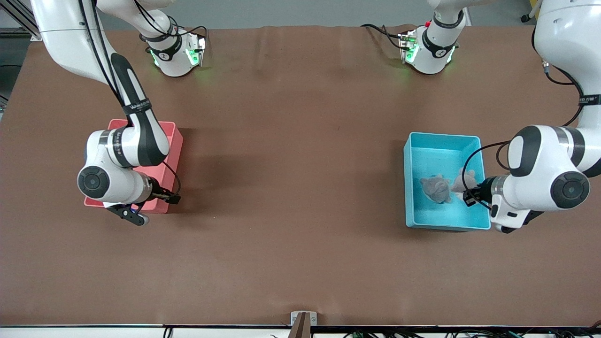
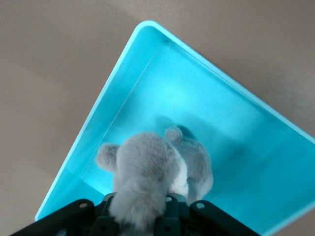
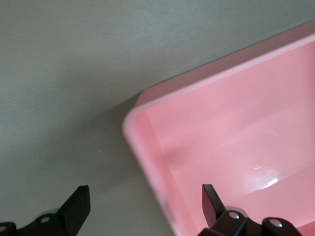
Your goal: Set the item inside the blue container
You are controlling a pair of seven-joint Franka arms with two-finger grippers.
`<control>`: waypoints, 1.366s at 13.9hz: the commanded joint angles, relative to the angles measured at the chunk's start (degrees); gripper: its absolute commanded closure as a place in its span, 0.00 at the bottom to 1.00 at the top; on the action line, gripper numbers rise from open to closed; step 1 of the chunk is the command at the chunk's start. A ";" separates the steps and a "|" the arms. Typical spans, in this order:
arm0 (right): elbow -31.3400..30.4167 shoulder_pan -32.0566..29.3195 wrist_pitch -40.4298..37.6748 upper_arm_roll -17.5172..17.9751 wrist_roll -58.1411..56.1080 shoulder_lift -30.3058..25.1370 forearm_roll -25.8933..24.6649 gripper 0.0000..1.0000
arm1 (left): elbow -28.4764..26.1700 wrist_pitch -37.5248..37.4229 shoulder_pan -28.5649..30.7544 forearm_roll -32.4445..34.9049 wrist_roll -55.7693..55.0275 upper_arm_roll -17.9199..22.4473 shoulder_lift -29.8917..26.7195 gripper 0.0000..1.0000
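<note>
The light-blue container [image 1: 442, 141] stands toward the left arm's end of the table. A darker grey plush toy [image 1: 435, 188] lies on its floor. My left gripper [image 1: 471, 194] hangs over the container's inside, shut on a lighter grey plush toy [image 1: 462, 180]. In the left wrist view that held plush [image 2: 142, 172] fills the space between the fingers, above the container [image 2: 162, 88], with the other plush [image 2: 198, 164] lying below it. My right gripper [image 1: 165, 197] is open and holds nothing, over a corner of the pink bin [image 1: 170, 135].
In the right wrist view the open gripper [image 3: 143, 196] straddles the pink bin's [image 3: 236, 128] rim, bare table beside it. The pink bin stands toward the right arm's end. Brown table stretches between the two bins.
</note>
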 commanded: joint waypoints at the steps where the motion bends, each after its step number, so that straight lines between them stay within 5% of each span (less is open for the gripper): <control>1: -1.71 -2.20 -1.64 0.58 -2.98 -2.75 -2.47 0.00 | 0.48 0.59 0.28 1.15 0.09 -0.50 0.62 0.01; 8: -1.27 -6.15 -3.58 0.50 -9.74 -3.63 -5.38 0.00 | 9.96 -6.78 -0.33 1.06 0.09 -1.82 -6.32 0.00; 14: -0.04 -8.61 -6.13 0.32 -15.63 -5.55 -5.47 0.00 | 10.41 -11.08 0.11 0.62 12.55 -2.26 -16.07 0.00; 19: 8.81 -10.55 -19.81 0.32 -21.34 -8.55 -5.47 0.00 | 10.15 -21.89 0.11 0.27 27.04 -2.18 -23.45 0.00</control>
